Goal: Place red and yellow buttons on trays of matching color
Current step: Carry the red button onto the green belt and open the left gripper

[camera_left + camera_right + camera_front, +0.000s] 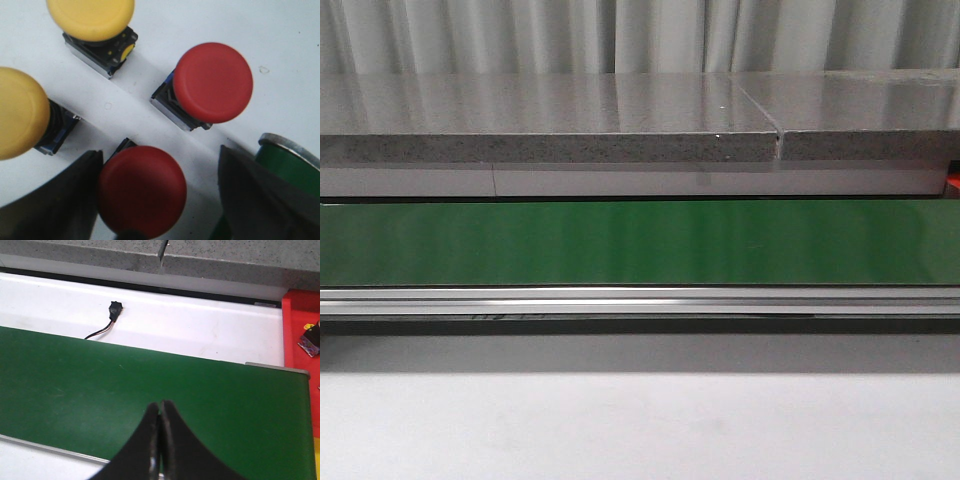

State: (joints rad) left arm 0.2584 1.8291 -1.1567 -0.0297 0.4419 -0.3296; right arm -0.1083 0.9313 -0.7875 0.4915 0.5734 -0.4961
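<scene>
In the left wrist view, the left tool [150, 200] is spread, its dark fingers [55, 200] flanking a red button [141, 189] at the bottom centre; they straddle it, and whether they touch it cannot be told. A yellow button [17, 117] sits at the left edge, another yellow button [91, 17] at the top, and a second red button [213, 81] to the right of centre, all on the white table [280, 30]. To grip well, the fingers should probably close squarely on the near red cap without nudging its neighbours. In the right wrist view, the right tool [160, 440] is pressed together and empty over the green belt [75, 380], with the red tray [297, 325] at the right edge.
</scene>
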